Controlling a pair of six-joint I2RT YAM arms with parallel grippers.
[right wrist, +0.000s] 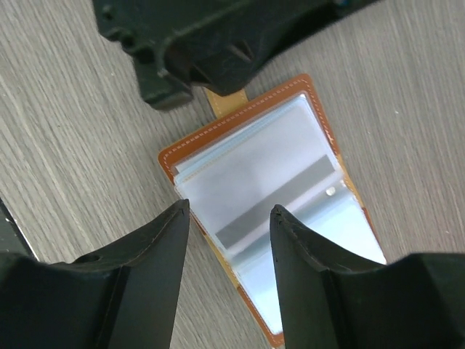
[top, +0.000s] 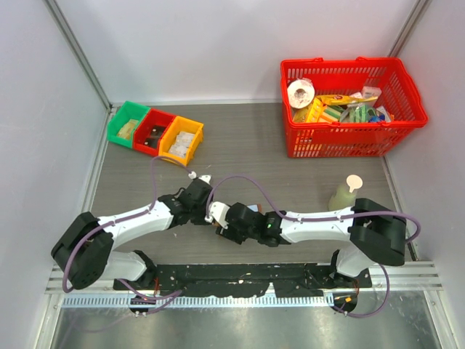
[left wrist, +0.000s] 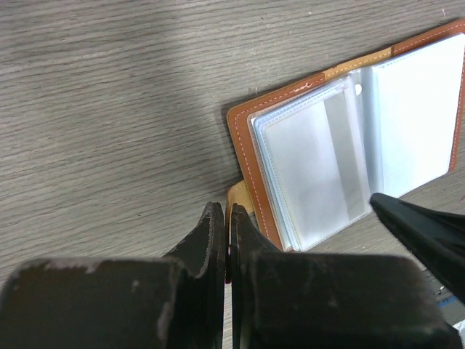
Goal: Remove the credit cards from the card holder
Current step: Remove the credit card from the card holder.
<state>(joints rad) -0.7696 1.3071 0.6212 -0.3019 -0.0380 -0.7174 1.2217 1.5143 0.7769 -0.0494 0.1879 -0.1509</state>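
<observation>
The brown card holder (left wrist: 251, 156) lies open on the wooden table, showing clear sleeves. A pale credit card (left wrist: 312, 174) with a grey stripe sits in the top sleeve. My left gripper (left wrist: 227, 211) is shut on the holder's tan tab (left wrist: 237, 195) at its edge. In the right wrist view, the holder (right wrist: 171, 156) and the card (right wrist: 269, 171) lie below my right gripper (right wrist: 229, 211). That gripper is open, hangs over the sleeves and has nothing between its fingers. From above, both grippers, left (top: 207, 211) and right (top: 225, 222), meet near the table's front middle and hide most of the holder.
A red basket (top: 352, 109) full of items stands at the back right. Green (top: 128, 123), red (top: 154, 131) and yellow (top: 182, 140) bins sit at the back left. A pale bottle (top: 343, 195) stands just behind the right arm.
</observation>
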